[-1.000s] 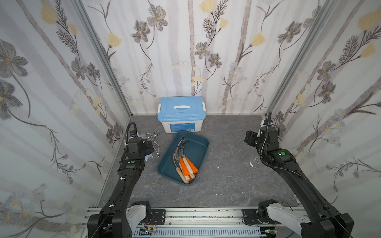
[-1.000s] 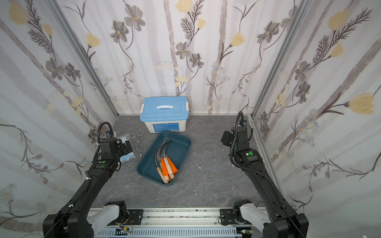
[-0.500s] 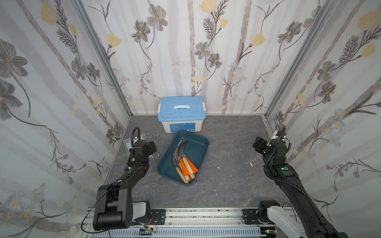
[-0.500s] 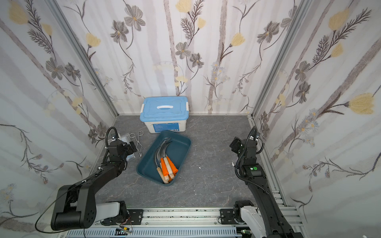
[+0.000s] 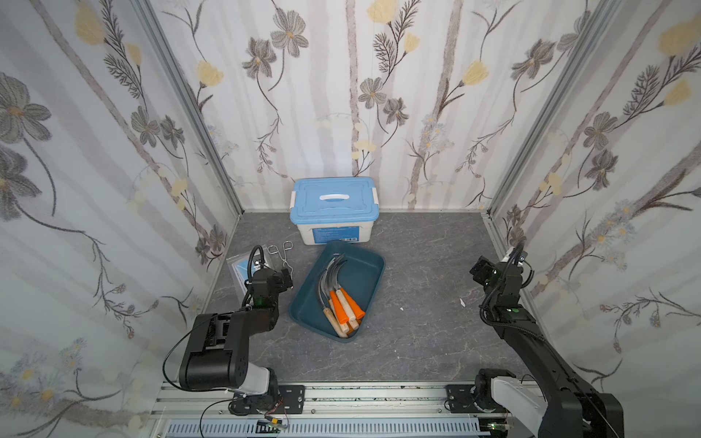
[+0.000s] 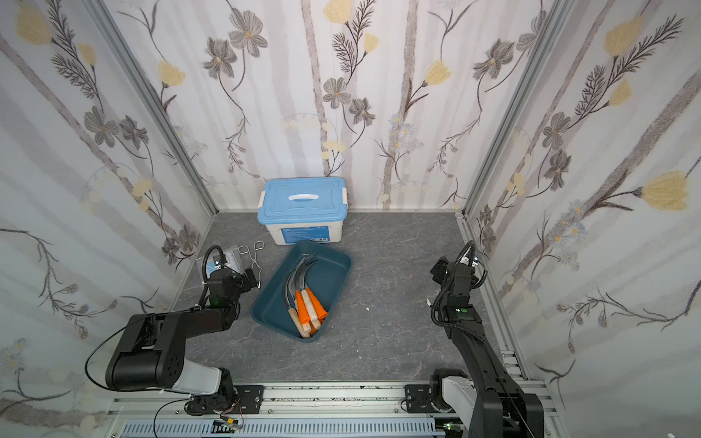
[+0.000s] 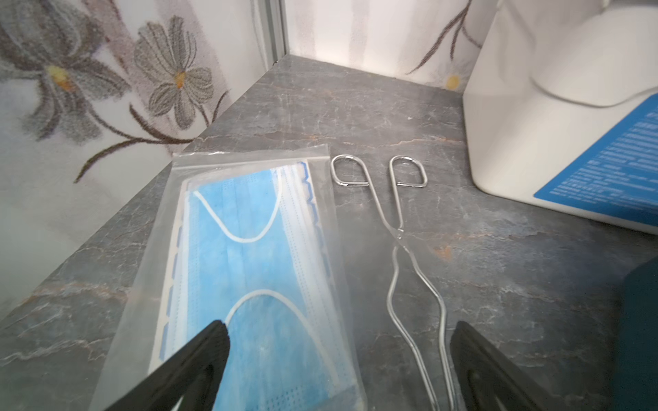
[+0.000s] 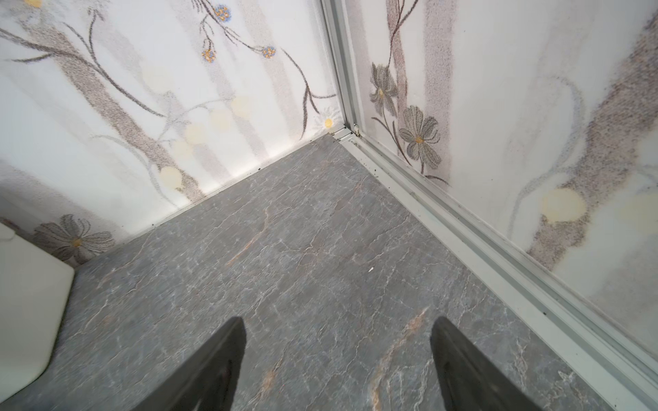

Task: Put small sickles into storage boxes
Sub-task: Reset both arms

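Lying bundled in dark teal-blue rectangular plastic tray (image 5: 364, 273), left of tabletop (image 5: 417, 322) centre: small sickles (image 5: 342, 303), curved grey metal blades, orange plastic or pale wooden handles. None spotted loose elsewhere. Spread and empty: left tool (image 7: 338, 331), over bagged blue face masks (image 7: 249, 267) and wire metal tongs (image 7: 398, 231) by left edge; right tool (image 8: 338, 323), by right edge. Judged finished, or nearly.

You have the dark teal storage box (image 5: 366, 271) sitting open, with no lid, just in front of the white box with the blue lid (image 5: 333, 206) and angled to it. One corner comes very close to the white box. The small sickles (image 5: 335, 295) lie bundled slantwise across the inside. Their curved grey blades point toward the white box, and the orange and pale wooden handles crowd the end far from it.
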### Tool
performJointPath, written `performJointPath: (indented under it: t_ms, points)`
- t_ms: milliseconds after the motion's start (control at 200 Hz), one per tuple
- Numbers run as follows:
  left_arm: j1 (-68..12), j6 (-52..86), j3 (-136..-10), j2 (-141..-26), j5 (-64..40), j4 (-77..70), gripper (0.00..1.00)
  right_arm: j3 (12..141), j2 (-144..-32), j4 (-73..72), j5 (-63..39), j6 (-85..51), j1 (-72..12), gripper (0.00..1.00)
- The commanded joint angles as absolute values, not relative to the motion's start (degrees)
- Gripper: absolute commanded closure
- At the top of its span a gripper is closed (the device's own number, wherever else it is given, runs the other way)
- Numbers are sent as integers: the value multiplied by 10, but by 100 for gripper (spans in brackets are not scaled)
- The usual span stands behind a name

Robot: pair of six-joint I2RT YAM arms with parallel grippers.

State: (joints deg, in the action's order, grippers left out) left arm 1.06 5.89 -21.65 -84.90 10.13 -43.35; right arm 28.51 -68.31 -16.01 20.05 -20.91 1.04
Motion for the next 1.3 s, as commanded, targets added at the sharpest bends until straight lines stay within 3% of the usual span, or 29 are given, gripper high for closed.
performJointPath:
  t_ms: [0,245,260,285,385,744,874,1299]
  points:
    - [10,39,-198,-876,59,-548,0,275,-720,-296,204,-160,21,17]
    - [9,22,-200,-899,27,-567,0,242,-800,-445,139,-123,45,20]
    - [9,22,-200,-899,27,-566,0,241,-804,-449,128,-119,46,5]
    - [9,22,-202,-899,25,-566,0,235,-810,-462,112,-112,47,1]
    - [9,17,-201,-899,14,-566,0,194,-820,-541,90,-104,46,0]
    - [9,7,-222,-899,-14,-524,0,162,-815,-594,49,-69,35,0]
    - [9,7,-223,-899,-14,-524,0,113,-849,-716,70,-59,21,0]
    - [8,6,-223,-899,-14,-523,0,124,-845,-687,77,-55,15,0]
